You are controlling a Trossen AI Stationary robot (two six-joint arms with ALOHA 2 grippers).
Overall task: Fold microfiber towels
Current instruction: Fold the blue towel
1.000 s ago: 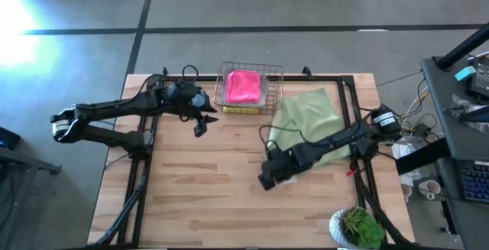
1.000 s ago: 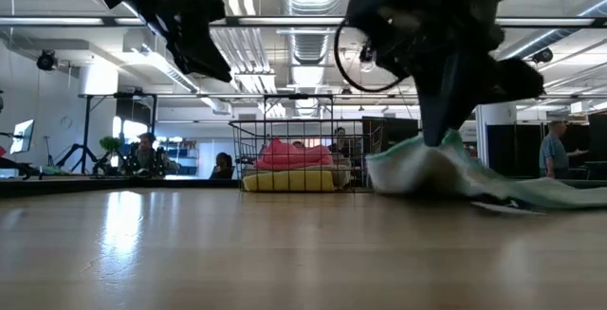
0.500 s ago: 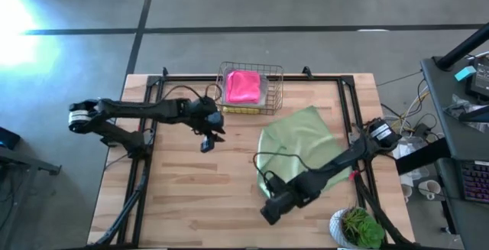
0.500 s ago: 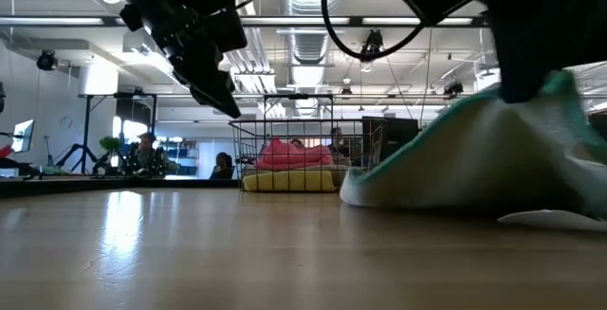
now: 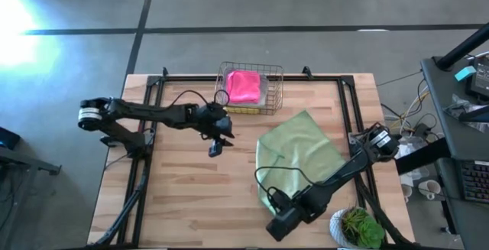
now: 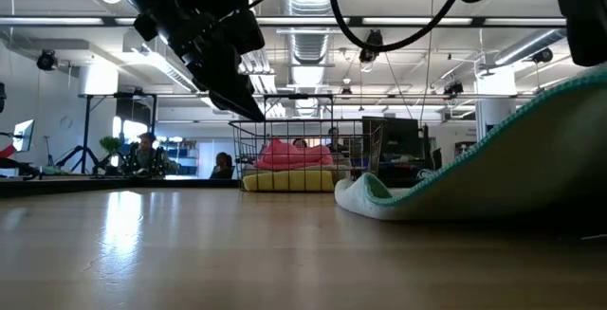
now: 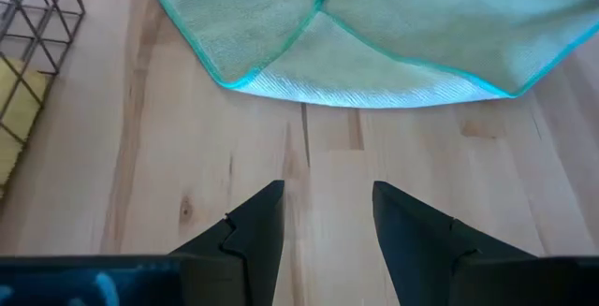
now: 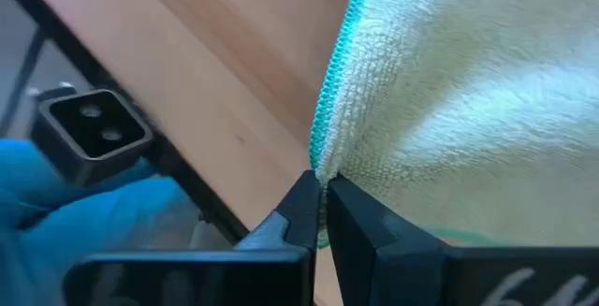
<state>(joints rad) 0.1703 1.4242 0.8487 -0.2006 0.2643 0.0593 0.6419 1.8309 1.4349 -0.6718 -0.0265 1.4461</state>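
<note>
Meanwhile the right end effector (image 5: 276, 204), pinched tight on the green towel (image 5: 298, 154) edge, had dragged it down the counter (image 5: 176, 196); left end effector (image 5: 214, 147) hovered open, approaching.

A pale sage green microfiber towel (image 5: 302, 154) is showing teal edging; a hot pink towel (image 5: 244, 86) is apparently overlying yellow.

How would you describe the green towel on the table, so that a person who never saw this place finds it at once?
Start from the wooden table and find the wire basket at its far edge. Beside it, toward the right arm's side, lies the pale green towel, spread open with a teal hem. Unlike the pink towel in the basket, it is outside and pinched by the right hand.
</note>
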